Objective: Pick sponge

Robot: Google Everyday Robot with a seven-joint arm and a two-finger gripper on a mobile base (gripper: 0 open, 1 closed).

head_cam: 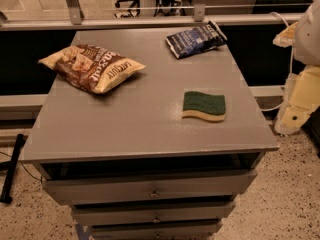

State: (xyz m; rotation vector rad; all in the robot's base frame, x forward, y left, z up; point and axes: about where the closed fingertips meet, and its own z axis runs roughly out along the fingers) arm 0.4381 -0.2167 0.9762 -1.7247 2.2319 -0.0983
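Nearest you: drawer fronts (150, 186) under gray cabinet top (125, 129). Next, sponge (204, 106) lies flat on top, right of ctr, green side up, yellow foam edge facing you, nothing touching it. Off to right, gripper (297, 104) sits past cabinet's right edge, well apart from sponge; open vs closed, you can't tell. Farther back: brown snack bag (92, 67) on left, blue bag (195, 39) near far right corner.

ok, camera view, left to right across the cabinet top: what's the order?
Brown snack bag → sponge → tool, beyond the right edge of the cabinet. The blue bag lies farther back over the same span as the sponge, so it is left out.
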